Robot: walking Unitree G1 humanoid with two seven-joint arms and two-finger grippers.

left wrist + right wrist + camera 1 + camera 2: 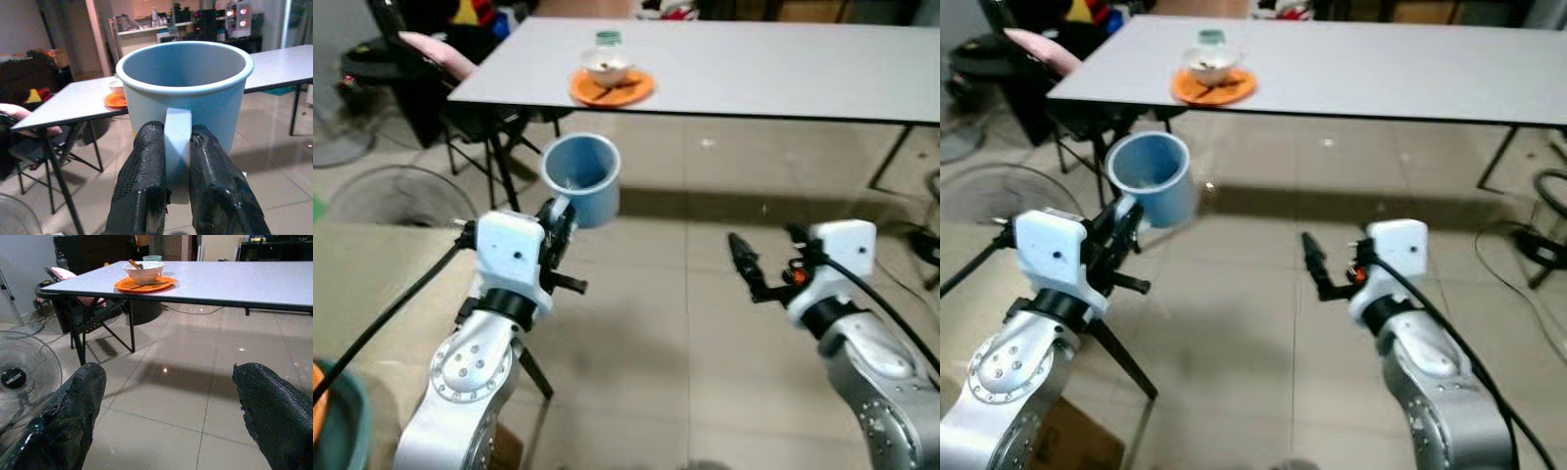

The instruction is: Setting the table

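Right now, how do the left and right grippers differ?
The left gripper has its fingers shut on the handle of a blue mug; the right gripper is open and holds nothing. Both are raised to about the same height. Both point toward the table.

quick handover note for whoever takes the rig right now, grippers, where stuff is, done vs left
Left gripper: shut on the handle of the blue cup, held upright over the floor, short of the table.
Right gripper: open, holding nothing, raised in front.
White table: near its left end sit an orange plate, a white bowl on it, and a green cup behind.
Done: cup picked up.
Left: get to the table and probably set the cup near the plate.
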